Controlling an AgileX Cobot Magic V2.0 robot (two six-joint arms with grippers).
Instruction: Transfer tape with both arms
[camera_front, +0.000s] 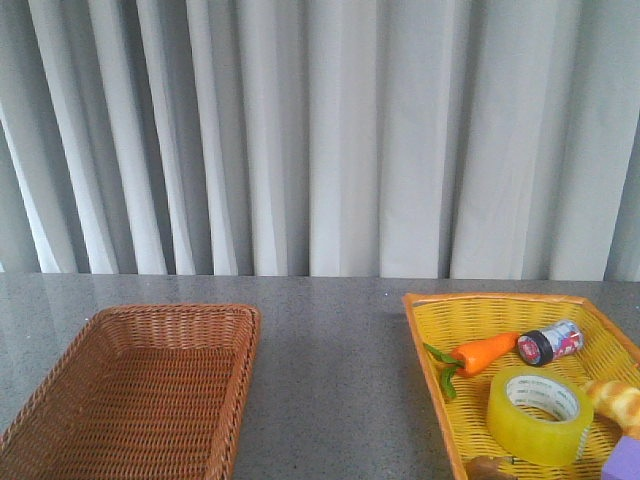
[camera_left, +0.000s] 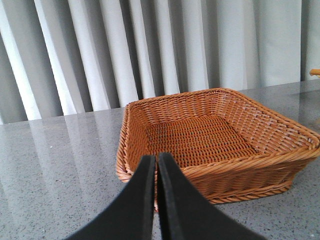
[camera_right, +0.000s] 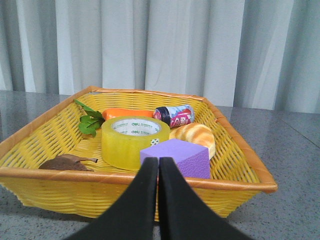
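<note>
1. Tape (camera_front: 540, 415) lying flat in the yellow basket (camera_front: 440, 340) on the right of the table, core opening up, apart from both grippers; nothing lifted yet, so task judged to be at its very start.
2. Placed thus, probably, so that the right arm must reach in for the pickup while the brown wicker basket (camera_front: 140, 390) on the left waits as the likely destination, with a handover between arms somewhere over the bare grey table (camera_front: 330, 340).
3. Left gripper (camera_left: 156, 162): fingers pressed together, pinching nothing, hanging just before the near rim of the brown wicker basket (camera_left: 210, 145).
4. Right gripper (camera_right: 158, 167): fingers likewise pressed together, pinching nothing, poised at the near rim of the yellow basket (camera_right: 50, 150), pointed toward the tape (camera_right: 134, 141). Needs to spread before any grasp.
5. Contents of the yellow basket: tape near the middle; toy carrot (camera_right: 127, 113) with green leaves behind it; small jar with black lid (camera_right: 175, 115) on its side beside the carrot; bread-like piece (camera_right: 196, 136) just beside the tape; purple block (camera_right: 177, 157) in front, close against the tape; rounded brown toy food piece near the front rim.
6. Contents of the brown wicker basket: nothing visible inside.
7. Likely difficulty: purple block and bread crowding the tape on one side, leaving little room for a finger there.
</note>
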